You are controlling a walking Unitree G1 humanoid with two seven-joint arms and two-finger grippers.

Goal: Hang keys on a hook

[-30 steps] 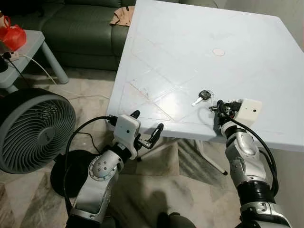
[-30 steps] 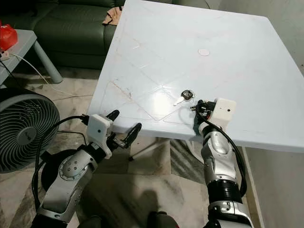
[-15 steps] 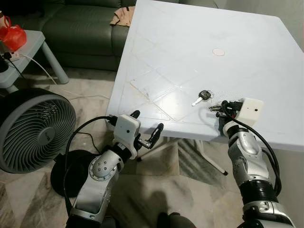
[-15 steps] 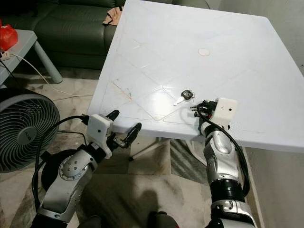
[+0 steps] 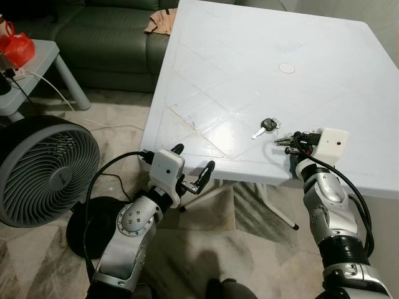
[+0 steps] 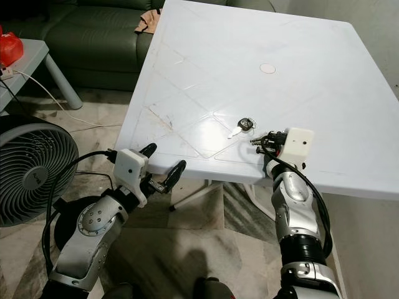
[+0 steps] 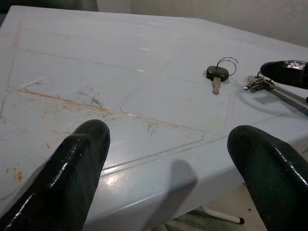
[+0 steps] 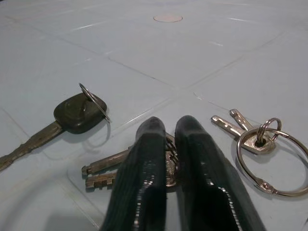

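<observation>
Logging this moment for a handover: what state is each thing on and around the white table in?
Black-headed key: flat on the table, untouched.
Silver keys under the right pincer: flat, fingers closed over them.
Silver keys on the large ring: flat, untouched.
Right pincer: shut, tips on the keys.
Left pincer: open, at the white plastic table edge.

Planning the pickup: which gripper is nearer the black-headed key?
Right. The right gripper sits on the table beside the black-headed key; the left gripper hovers off the table's edge.

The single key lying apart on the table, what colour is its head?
Black head on a silver blade, clearest in the right wrist view.
</observation>
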